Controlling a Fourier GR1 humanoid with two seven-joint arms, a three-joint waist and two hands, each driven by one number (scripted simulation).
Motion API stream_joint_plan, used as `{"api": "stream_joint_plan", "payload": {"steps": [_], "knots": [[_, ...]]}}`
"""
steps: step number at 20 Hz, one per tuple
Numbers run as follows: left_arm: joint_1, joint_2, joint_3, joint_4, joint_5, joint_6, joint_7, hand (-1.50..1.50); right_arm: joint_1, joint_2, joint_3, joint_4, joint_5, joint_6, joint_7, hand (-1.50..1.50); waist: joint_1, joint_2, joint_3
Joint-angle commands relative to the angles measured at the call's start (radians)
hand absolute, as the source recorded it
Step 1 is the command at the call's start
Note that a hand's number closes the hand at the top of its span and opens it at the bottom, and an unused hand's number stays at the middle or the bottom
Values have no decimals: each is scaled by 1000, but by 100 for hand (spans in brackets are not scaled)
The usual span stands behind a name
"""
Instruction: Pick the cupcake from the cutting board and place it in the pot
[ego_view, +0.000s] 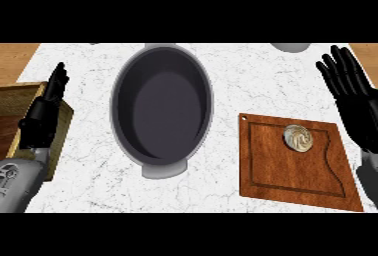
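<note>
Head view: one cupcake (299, 137) sits on one cutting board (295, 165), upper right part, right of one dark pot (162, 107) on marble desk (88, 185). Two robot hands: left robot hand (46, 107) open at left edge, right robot hand (353, 90) open, fingers straight, beside board.
</note>
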Motion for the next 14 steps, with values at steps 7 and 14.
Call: {"api": "stream_joint_plan", "payload": {"steps": [7, 14], "knots": [[-22, -102, 28, -63, 122, -13, 125, 0, -197, -307, 3, 213, 263, 278, -201, 150, 75, 6, -8], [-12, -133, 31, -158, 173, 9, 247, 0, -173, -161, -49, 703, 232, 438, -671, -150, 76, 27, 18]]}}
